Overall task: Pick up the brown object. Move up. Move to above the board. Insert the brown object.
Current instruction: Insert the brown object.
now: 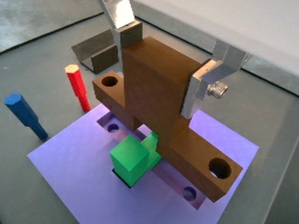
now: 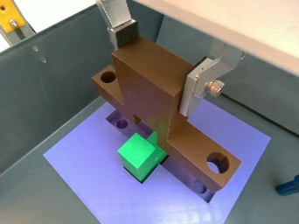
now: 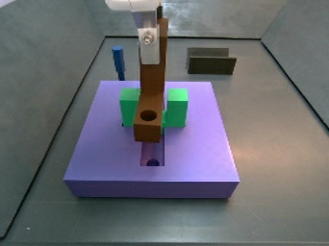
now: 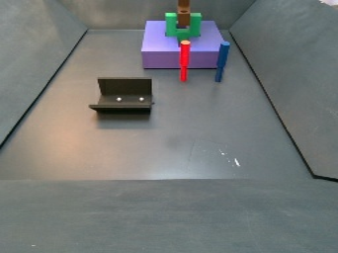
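Note:
My gripper [image 1: 165, 66] is shut on the upper end of the brown object [image 1: 158, 109] and holds it upright; both wrist views [image 2: 158, 63] show this. The brown object's [image 2: 149, 96] crosspiece lies low over the board [image 1: 82, 175], beside a green block [image 1: 133, 158]. In a side view the brown object [image 3: 150, 86] stands upright with its holed lower end above the board's [image 3: 193, 149] central slot, under the gripper [image 3: 150, 40]. The other side view shows the board [image 4: 161, 51] far off with the brown object [image 4: 184, 14] held above it.
A red peg [image 1: 77, 87] and a blue peg [image 1: 26, 115] stand beside the board; both show in a side view, red [image 4: 185, 61] and blue [image 4: 222, 59]. The fixture [image 4: 123, 95] stands on the grey floor, apart from the board. Grey walls enclose the floor.

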Motion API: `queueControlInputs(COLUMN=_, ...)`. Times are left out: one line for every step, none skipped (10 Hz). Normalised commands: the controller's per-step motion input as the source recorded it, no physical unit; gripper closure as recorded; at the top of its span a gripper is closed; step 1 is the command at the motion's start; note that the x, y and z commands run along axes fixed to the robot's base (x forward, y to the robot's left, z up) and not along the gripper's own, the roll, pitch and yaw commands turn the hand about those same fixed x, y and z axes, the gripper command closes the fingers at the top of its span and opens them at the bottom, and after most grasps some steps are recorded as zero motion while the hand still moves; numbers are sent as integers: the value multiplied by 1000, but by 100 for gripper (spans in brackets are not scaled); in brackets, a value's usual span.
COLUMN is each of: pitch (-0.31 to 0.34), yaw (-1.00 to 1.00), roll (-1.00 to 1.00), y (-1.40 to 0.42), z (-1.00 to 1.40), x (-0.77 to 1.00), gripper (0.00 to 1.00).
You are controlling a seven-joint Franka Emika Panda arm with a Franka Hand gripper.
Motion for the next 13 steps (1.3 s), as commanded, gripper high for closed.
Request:
queueControlInputs(pitch=76, yaw=71, roll=64, y=0, z=-197, x=83, gripper=100)
queueControlInputs(pitch=54, yaw=71, roll=31, y=0, z=-243, x=111, gripper=100)
queueControlInputs(pitch=30, yaw=66, roll=46, y=0, z=-294, x=103, gripper=100)
queueControlInputs(pitch=14, yaw=97, roll=61, y=0, z=-303, x=100, gripper=100)
queueControlInputs(pitch=3, yaw=117, roll=79, y=0, z=-303, x=83, gripper=100)
queueControlInputs(pitch=0, yaw=120, roll=106, y=0, z=-306, x=37, gripper=100)
queueControlInputs(pitch=0, yaw=94, roll=133, y=0, z=-297, x=0, gripper=100)
queueControlInputs(pitch=0, yaw=71, roll=139, y=0, z=-280, x=0, gripper=100)
queueControlInputs(pitch=0, yaw=86, roll=131, y=0, z=-271, x=0, gripper=100)
queueControlInputs(pitch=0, yaw=114, roll=123, y=0, z=-263, x=0, gripper=100)
queueControlInputs(pitch=0, yaw=134, roll=113, y=0, z=-260, x=40, gripper=100)
queueControlInputs(pitch=0, yaw=134, roll=87, y=0, z=-231, x=20, gripper=100)
queueControlInputs(pitch=4, yaw=154, roll=60, y=-20, z=-183, x=80, gripper=100)
